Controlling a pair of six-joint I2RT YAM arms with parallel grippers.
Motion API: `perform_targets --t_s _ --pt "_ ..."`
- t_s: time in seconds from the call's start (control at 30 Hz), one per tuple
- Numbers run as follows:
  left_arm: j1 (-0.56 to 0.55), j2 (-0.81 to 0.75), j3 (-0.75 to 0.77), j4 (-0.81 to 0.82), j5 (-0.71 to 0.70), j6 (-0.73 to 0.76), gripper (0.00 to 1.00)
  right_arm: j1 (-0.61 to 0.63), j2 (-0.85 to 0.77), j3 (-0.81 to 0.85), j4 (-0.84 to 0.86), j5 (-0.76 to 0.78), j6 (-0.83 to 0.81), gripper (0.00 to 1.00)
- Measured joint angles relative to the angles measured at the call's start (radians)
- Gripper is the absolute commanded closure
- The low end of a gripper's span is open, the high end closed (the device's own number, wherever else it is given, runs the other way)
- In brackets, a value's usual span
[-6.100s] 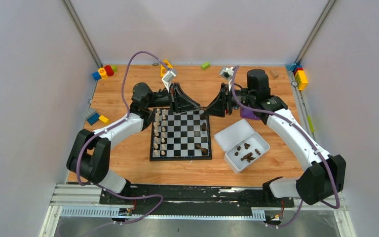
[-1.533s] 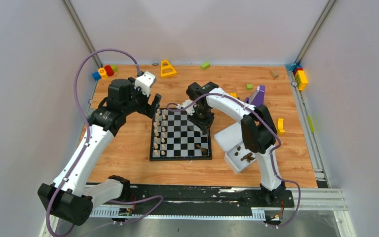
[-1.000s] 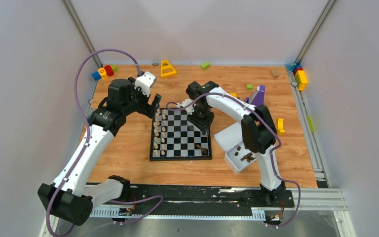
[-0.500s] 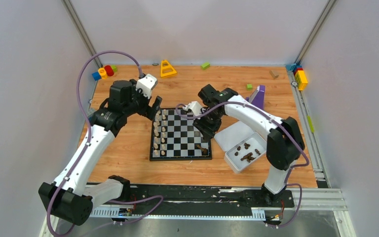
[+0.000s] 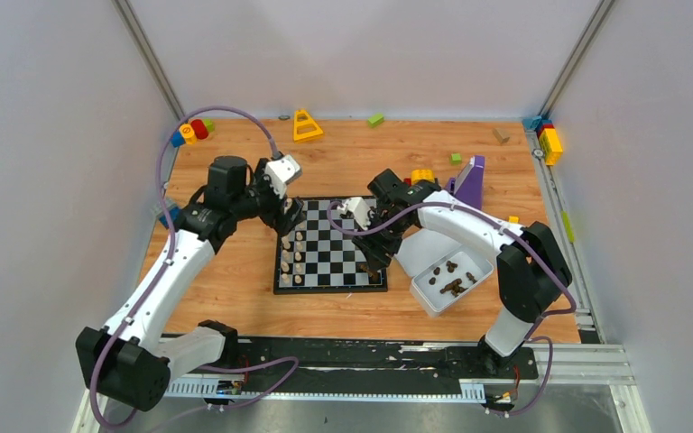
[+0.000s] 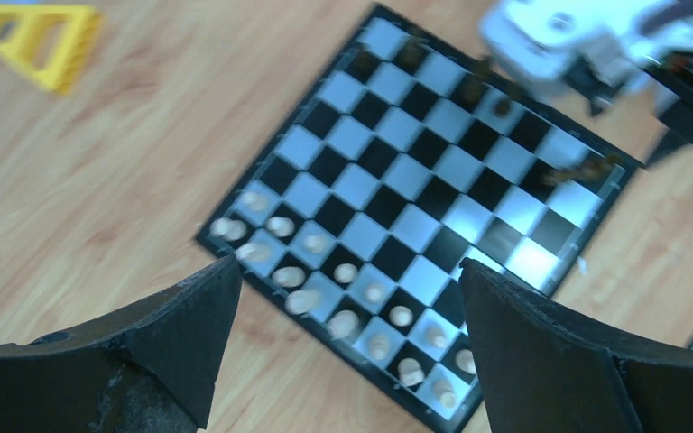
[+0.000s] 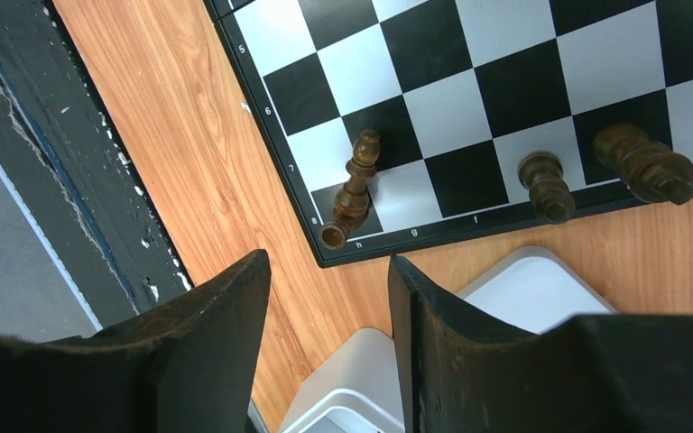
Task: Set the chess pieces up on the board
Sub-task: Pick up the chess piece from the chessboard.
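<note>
Your left gripper (image 5: 287, 212) hangs over the far left corner of the board (image 5: 334, 263) with its jaws spread fully wide and nothing between them; its wrist camera is blurred. The cream pieces (image 5: 292, 253) stand in two rows along the board's left side. Your right gripper (image 7: 327, 263) sits low over the board's right edge, near the front right corner, with the jaws partly apart and nothing held. Just under it, three dark pieces (image 7: 544, 185) are on the squares along that edge; the one in the corner (image 7: 350, 203) looks tipped onto its side. More dark chessmen (image 5: 452, 285) lie loose in the white tray (image 5: 488, 268) just beside the board's right side.
</note>
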Motion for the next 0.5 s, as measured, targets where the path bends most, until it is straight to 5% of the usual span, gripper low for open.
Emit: perform_targets --t_s 0.27,0.5 --pt "-0.019 0.076 -0.168 0.055 0.401 0.258 0.11 0.0 -0.014 -0.063 0.06 -0.014 0.012 0.53" --pt "-0.161 0.216 -0.223 0.161 0.518 0.451 0.16 -0.056 -0.124 -0.123 0.067 -0.029 0.019 0.55"
